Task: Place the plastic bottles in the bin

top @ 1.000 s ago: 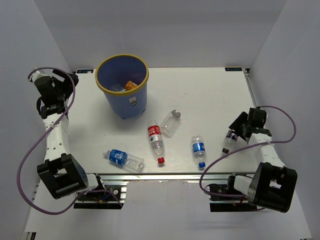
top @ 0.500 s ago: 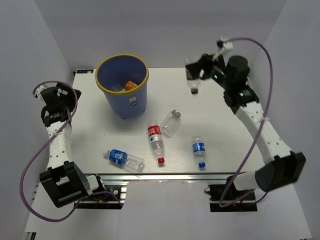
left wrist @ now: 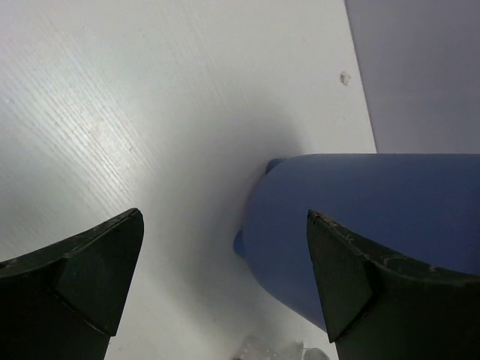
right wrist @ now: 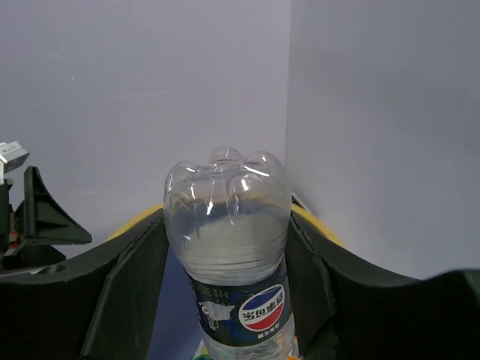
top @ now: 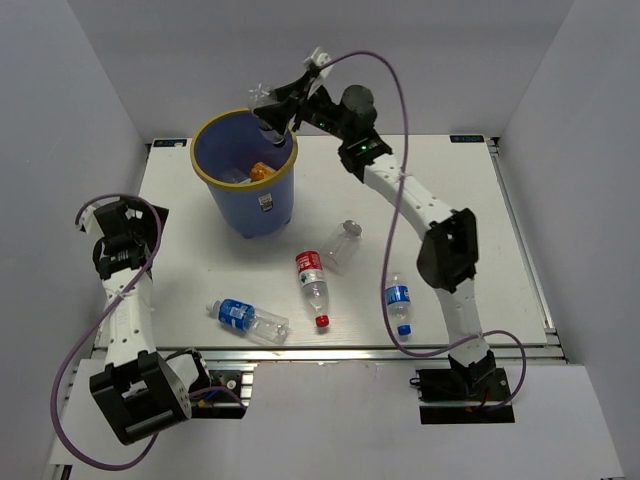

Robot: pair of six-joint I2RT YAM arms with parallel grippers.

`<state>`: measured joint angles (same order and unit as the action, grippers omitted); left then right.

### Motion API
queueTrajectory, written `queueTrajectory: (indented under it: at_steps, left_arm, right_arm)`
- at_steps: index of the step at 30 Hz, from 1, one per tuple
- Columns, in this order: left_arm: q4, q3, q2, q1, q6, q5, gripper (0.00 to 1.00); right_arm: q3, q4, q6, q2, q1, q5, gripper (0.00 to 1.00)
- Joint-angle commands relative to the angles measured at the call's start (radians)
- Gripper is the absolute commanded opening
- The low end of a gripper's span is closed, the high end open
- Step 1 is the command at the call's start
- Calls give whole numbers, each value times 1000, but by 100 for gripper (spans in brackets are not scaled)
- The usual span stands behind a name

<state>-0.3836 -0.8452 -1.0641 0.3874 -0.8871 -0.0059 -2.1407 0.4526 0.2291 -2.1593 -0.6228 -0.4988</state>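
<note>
1. Position. My right claw (top: 272, 112) is clamped on one bottle (right wrist: 226, 217), with a finger pressing on each side of its body. The bottle hangs over the far rim of the bin (top: 245, 205), base end pointing up. The yellow rim shows just behind and below it in the right wrist view. My left claw (left wrist: 225, 225) stands with its fingers wide apart and holds nothing. It hovers over the left part of the surface (top: 430, 200), well apart from the bin.

2. Appearance. The held bottle is clear, with a ridged, lobed base and a dark label carrying a round red, white and blue mark. The bin is a round blue bucket with a yellow rim and a small white sticker on its wall.

3. Count.
- Bin: one, upright, far left of centre.
- Bottles on the surface: four, all lying down and near one another: large blue-label bottle (top: 248, 317), red-label bottle (top: 312, 283), unlabelled clear bottle (top: 340, 246), small blue-label bottle (top: 398, 301).
- Bottles in a claw: one.
- Inside the bin: one orange bottle (top: 262, 170). Any others there cannot be told.
</note>
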Motion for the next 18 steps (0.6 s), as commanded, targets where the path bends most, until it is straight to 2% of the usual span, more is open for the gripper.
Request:
queueTrajectory:
  at_steps: [1,3,4,5,6,9,13,16,17,18]
  left_arm:
    - [-34,38,39,-1,-33,-9,98]
    - [-38,49,58,-2,-24,-3,98]
    - [-55,52,62,-1,-21,-8,98]
    - [-67,52,65,-1,-15,-9,98]
    - [-83,48,70,-2,0,-11,98]
    - [-190,14,69,-1,34,4,98]
    - [-305,23,85,-1,56,63,98]
    - [-354,89,137,-4,59,122,98]
    - [-366,89,153,-2,59,135,98]
    - [-389,118,168,-4,63,148,98]
  right_arm:
    - [-204,69,55,-104,-17,-81,43]
    - [-197,75,47,-106,-31,-87,51]
    - [-153,72,20,-81,-34,-81,69]
    - [-127,69,6,-65,-38,-60,81]
    - [-98,67,-3,-44,-38,-47,88]
    - [-50,-9,-56,19,-37,-20,89]
    - [-53,-264,-100,132,-35,-9,89]
    - [230,-282,-103,299,-29,77,89]
    - [231,-275,-106,340,-25,95,89]
    - [336,-275,-106,381,-20,117,89]
